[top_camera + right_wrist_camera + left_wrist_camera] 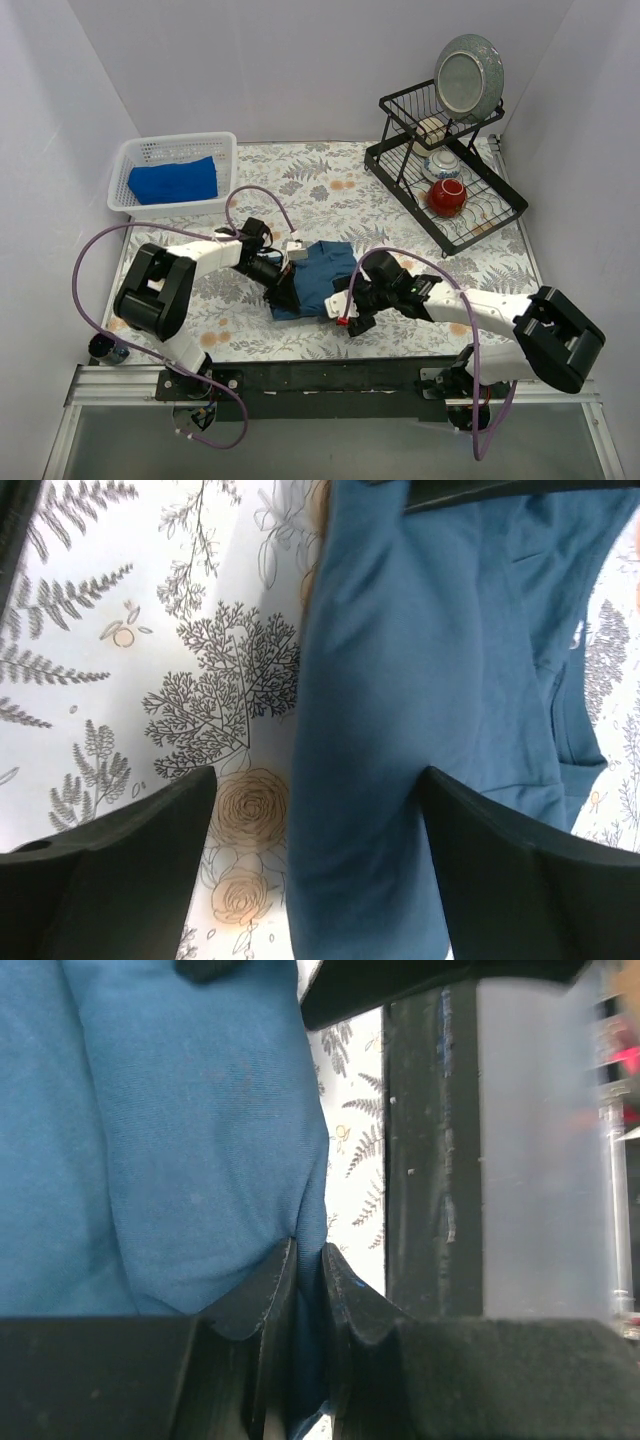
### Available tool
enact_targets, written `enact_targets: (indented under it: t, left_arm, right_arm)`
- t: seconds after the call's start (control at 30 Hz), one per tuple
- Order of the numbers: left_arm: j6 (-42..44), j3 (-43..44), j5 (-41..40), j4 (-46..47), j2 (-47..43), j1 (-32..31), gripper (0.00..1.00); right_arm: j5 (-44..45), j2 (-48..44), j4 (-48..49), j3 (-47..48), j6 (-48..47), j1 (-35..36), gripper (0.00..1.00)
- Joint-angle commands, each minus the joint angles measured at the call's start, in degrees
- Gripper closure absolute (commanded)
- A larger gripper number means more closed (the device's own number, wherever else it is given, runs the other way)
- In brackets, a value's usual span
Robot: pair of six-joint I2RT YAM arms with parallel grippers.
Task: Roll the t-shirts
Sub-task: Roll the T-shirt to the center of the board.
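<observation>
Fabric of the dark-blue tee (322,272) is pinched in our left gripper (308,1252), whose jaws are nearly closed on a fold at the shirt's left edge. We see the tee lying bunched in the middle of the table (330,180), between both arms. Our right gripper (315,777) hangs with its jaws wide, straddling the shirt's other edge. The royal-blue tee (173,181) lies in the white basket (226,150) at the far left.

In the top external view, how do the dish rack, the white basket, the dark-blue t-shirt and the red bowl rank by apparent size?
Largest to smallest:
1. dish rack
2. white basket
3. dark-blue t-shirt, partly hidden
4. red bowl
</observation>
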Motion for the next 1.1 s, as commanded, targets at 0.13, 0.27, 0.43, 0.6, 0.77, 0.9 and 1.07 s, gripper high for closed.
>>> enact_targets:
  t: [0.13, 0.27, 0.43, 0.6, 0.77, 0.9, 1.07]
  left_arm:
    - [4.7, 3.9, 3.9, -7.2, 0.9, 4.1, 0.75]
    - [0.3, 0.4, -2.3, -0.4, -6.3, 4.0, 0.52]
    - [-2.5, -9.6, -20.0, 16.8, -22.4, -3.0, 0.42]
    - [0.2, -18.4, -29.5, 24.5, -29.4, -8.3, 0.38]
    - [0.9, -25.3, -37.3, 34.0, -32.0, -11.8, 0.34]
    - [2.4, -27.9, -40.3, 38.1, -30.5, -13.3, 0.43]
    - [1.9, -23.9, -40.2, 33.0, -26.1, -13.8, 0.85]
  right_arm:
    - [9.7, 8.9, 13.0, 0.3, 1.1, 1.8, 0.86]
    - [9.6, 11.0, 10.2, 3.8, 2.0, 1.7, 0.99]
    - [5.7, 10.8, 3.6, 6.6, 5.1, 1.7, 0.99]
    - [3.2, 10.8, -0.4, 7.9, 8.6, 1.4, 0.99]
    - [1.5, 10.4, -1.7, 7.3, 9.0, 1.3, 0.99]
    - [-0.3, 11.3, -3.2, 7.2, 8.4, 0.8, 0.99]
    - [-2.2, 12.6, -7.2, 8.7, 8.7, -0.5, 0.99]
